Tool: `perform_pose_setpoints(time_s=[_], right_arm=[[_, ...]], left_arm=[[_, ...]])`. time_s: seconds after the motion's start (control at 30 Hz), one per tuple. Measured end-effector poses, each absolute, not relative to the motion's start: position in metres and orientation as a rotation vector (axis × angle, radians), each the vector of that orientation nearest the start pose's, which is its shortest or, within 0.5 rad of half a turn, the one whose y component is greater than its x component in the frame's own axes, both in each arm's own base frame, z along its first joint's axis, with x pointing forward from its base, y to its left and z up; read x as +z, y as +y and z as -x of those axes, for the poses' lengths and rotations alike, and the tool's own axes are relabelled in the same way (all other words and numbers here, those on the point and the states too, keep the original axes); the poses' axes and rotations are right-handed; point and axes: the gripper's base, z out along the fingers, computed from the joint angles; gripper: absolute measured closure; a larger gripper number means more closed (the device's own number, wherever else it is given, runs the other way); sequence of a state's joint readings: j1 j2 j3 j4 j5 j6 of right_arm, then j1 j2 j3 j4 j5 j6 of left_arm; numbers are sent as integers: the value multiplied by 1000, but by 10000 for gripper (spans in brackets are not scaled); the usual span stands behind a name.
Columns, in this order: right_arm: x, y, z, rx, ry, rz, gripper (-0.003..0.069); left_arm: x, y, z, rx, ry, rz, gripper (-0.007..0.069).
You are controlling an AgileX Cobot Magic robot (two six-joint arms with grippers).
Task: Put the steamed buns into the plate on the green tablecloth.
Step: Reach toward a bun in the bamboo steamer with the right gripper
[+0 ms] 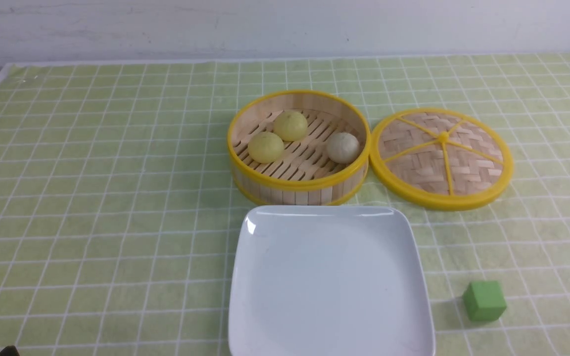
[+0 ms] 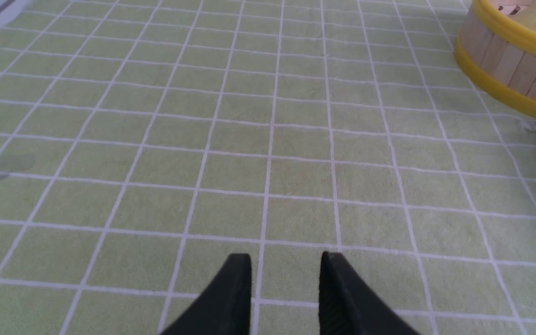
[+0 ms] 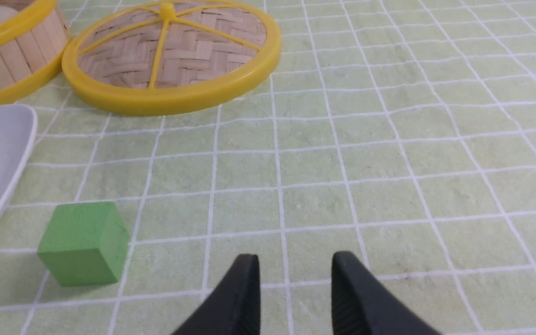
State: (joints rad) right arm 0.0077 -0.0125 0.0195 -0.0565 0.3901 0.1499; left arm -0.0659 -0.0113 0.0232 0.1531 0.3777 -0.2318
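Three steamed buns, two pale yellow [image 1: 265, 147] [image 1: 290, 126] and one greyish-beige [image 1: 343, 148], inside yellow-rimmed bamboo steamer [image 1: 300, 185], upper centre of front view; yellow pair toward left, greyish-beige at right. Just below, white square plate [image 1: 332, 282], lower centre, on green tablecloth [image 1: 117, 198]; woven lid [image 1: 443, 153] beside steamer, upper right, green cube [image 1: 484, 300] lower right. Over cloth in respective wrist views, left gripper [image 2: 285, 256] and right gripper [image 3: 296, 256], both with fingertips parted, nothing between.
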Motion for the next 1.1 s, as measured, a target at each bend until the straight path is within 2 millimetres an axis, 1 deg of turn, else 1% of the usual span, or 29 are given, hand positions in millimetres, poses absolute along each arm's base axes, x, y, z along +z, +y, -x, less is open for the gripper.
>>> perform_pose_setpoints(time_s=[0.07, 0.1, 0.13, 0.17, 0.23, 0.3, 0.33, 0.4, 0.43, 0.53, 0.57, 0.6, 0.67, 0.7, 0.73, 0.77, 0.8, 0.83, 0.9, 0.93, 0.97, 1.0, 1.03, 1.1], right_arm=[[172, -1, -52, 114, 1869, -160, 419], [173, 2, -52, 240, 1854, -271, 419], [172, 3, -52, 262, 1853, -291, 419], [173, 6, -53, 421, 1828, -435, 419], [174, 10, -53, 627, 1786, -623, 419], [176, 12, -53, 752, 1747, -736, 419], [176, 13, -53, 802, 1730, -781, 419], [177, 14, -53, 883, 1703, -854, 419], [177, 15, -53, 908, 1692, -874, 419], [178, 15, -53, 914, 1686, -868, 419], [184, 16, -52, 899, 1686, -826, 422], [195, 16, -51, 890, 1666, -781, 430], [224, 16, -47, 860, 1605, -674, 457], [243, 15, -43, 827, 1569, -605, 481], [254, 15, -41, 797, 1559, -563, 498], [276, 15, -38, 727, 1548, -479, 536], [288, 15, -38, 666, 1572, -418, 564], [306, 15, -38, 567, 1623, -336, 615], [316, 14, -46, 441, 1786, -265, 659], [318, 13, -48, 429, 1790, -262, 662], [321, 11, -59, 324, 1974, -234, 673], [319, 9, -63, 278, 2089, -230, 674], [318, 8, -70, 232, 2202, -231, 674], [314, 8, -87, 206, 2388, -238, 674]], left_arm=[[173, 1, -53, -91, 1864, 94, 384], [173, -1, -53, -168, 1858, 165, 384], [173, -1, -53, -199, 1856, 191, 384], [173, -5, -53, -382, 1836, 359, 384], [174, -10, -53, -628, 1797, 587, 384], [176, -14, -53, -858, 1732, 801, 384], [177, -15, -53, -943, 1697, 877, 384], [180, -16, -53, -1077, 1623, 998, 384], [182, -16, -53, -1110, 1593, 1027, 384], [188, -14, -55, -1193, 1480, 1089, 386], [193, -11, -56, -1234, 1388, 1110, 393], [201, -8, -56, -1234, 1327, 1084, 403], [226, -4, -53, -1171, 1238, 944, 432], [241, -3, -49, -1126, 1208, 861, 451], [258, -2, -45, -1069, 1183, 771, 480], [282, -2, -38, -993, 1158, 661, 512], [297, -3, -35, -952, 1159, 608, 543], [316, -5, -34, -881, 1205, 539, 583], [337, -9, -42, -826, 1338, 498, 615], [339, -10, -43, -815, 1358, 491, 617], [350, -15, -57, -771, 1532, 467, 622], [352, -18, -68, -741, 1643, 456, 622], [355, -21, -75, -713, 1755, 433, 622], [354, -27, -98, -620, 2040, 354, 622]])
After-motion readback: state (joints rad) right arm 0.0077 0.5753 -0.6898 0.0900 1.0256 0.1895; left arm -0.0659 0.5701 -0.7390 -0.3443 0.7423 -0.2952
